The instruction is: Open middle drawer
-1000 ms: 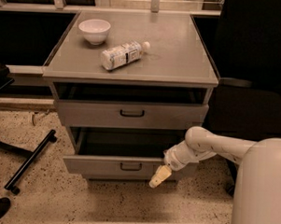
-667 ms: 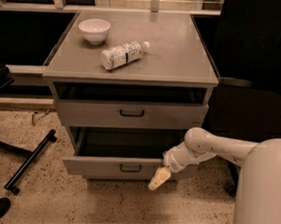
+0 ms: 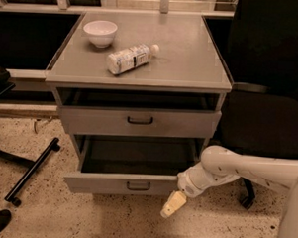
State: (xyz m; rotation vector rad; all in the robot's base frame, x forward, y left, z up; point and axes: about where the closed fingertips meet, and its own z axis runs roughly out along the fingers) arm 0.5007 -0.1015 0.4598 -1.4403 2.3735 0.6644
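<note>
The middle drawer (image 3: 101, 183) is a grey metal drawer with a small dark loop handle (image 3: 138, 185). It stands pulled well out of the cabinet, and its dark inside shows empty. My gripper (image 3: 173, 204) hangs at the end of the white arm (image 3: 221, 169). It is just below and to the left of the drawer front's right end, pointing down and left, and it is not on the handle. The drawer above (image 3: 139, 121) is out only a little. The lowest drawer is hidden under the open one.
A white bowl (image 3: 100, 32) and a plastic bottle lying on its side (image 3: 129, 57) sit on the cabinet top (image 3: 191, 53). A black chair (image 3: 268, 111) stands right of the cabinet. A dark chair-base leg (image 3: 30, 173) lies on the speckled floor at left.
The middle drawer's front has come a little further out toward the camera. My gripper has moved up a little and toward the camera beside it.
</note>
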